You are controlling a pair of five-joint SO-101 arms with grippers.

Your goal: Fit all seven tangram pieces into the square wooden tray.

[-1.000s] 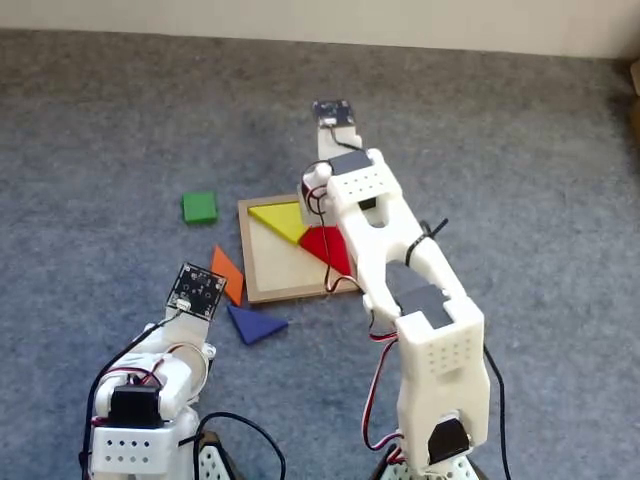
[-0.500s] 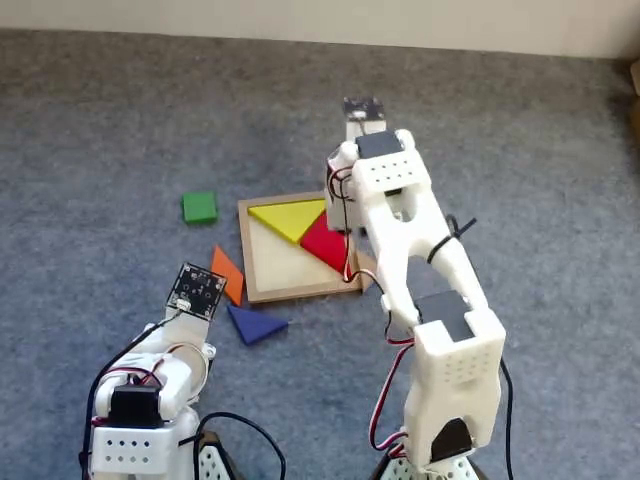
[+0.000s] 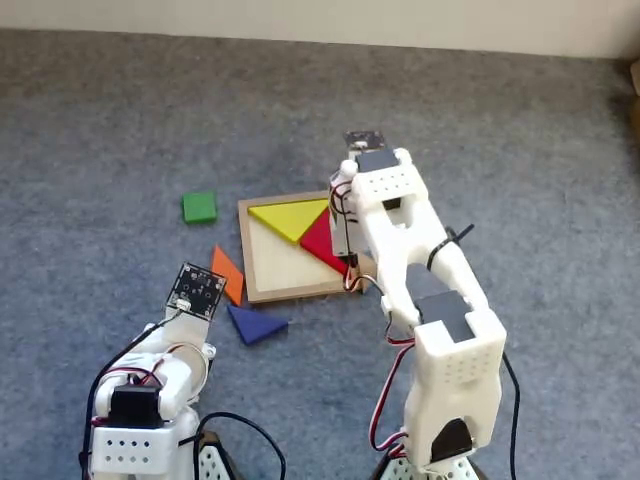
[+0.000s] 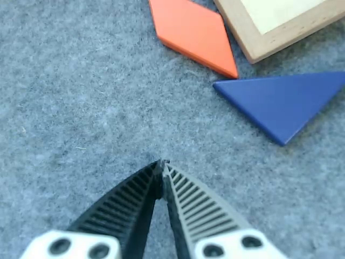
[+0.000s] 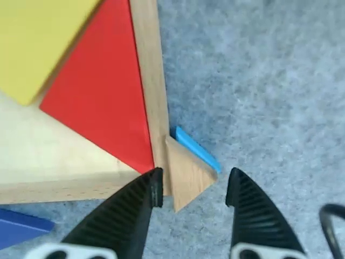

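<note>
**Tray (image 3: 278,265) part filled, right pincer (image 5: 195,175) spread at its corner**

Grey, nappy fabric covers the worktop (image 3: 520,150), with broad bare stretches beyond the tray and off to its right. The white plastic right arm (image 3: 440,300) reaches along the tray's right edge. The left arm (image 3: 150,390) sits folded at the near left.

The tray is a square of pale wood with a raised rim, its smooth floor bare over the left and near part. Two large flat triangles lie inside. A yellow triangle (image 3: 287,218) sits against the far rim and a red triangle (image 3: 322,245) against the right rim, and the two touch along one edge.

Out on the fabric, a dark-blue triangle (image 3: 256,323) lies near the tray's near-left corner. An orange parallelogram (image 3: 227,274) sits just beside the left rim, and a green square (image 3: 199,207) is farther left, well apart.

Outside the near-right corner, a small wood-coloured triangle (image 5: 186,172) touches the rim. A light-blue piece (image 5: 197,148) pokes out along one side of it; whether it lies under or beside cannot be told.

The right pincer's ribbed black jaws stand apart and grip nothing. One is over the corner rim and the other over fabric, with the small triangle between them. The left pincer (image 4: 163,164) is clenched tip to tip over bare fabric, short of the dark-blue triangle.

Since a second ago the right arm has swung off the tray's interior to its right edge, and in the last half second its wrist has drawn back slightly. The left arm and the loose pieces lie as before.
</note>
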